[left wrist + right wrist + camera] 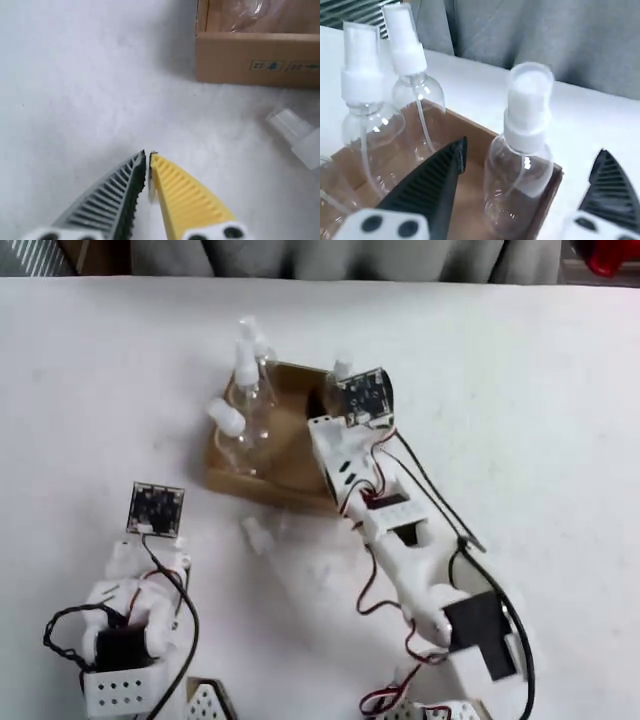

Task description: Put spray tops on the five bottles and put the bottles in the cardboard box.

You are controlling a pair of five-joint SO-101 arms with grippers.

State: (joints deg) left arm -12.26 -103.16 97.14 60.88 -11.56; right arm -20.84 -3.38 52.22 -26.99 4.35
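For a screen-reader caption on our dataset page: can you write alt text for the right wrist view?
A clear spray-topped bottle stands in a corner of a cardboard box, between the fingers of the open right pincer, which do not touch it. Two more capped bottles stand farther back in the box.

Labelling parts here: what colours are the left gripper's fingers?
Left gripper: grey and yellow fingers; best in left wrist view.

Clear glossy plastic bottles (520, 167), matt cardboard box (255, 60), seemingly smooth table (540, 360)

Small print on the cardboard box (230, 60) cannot be read.
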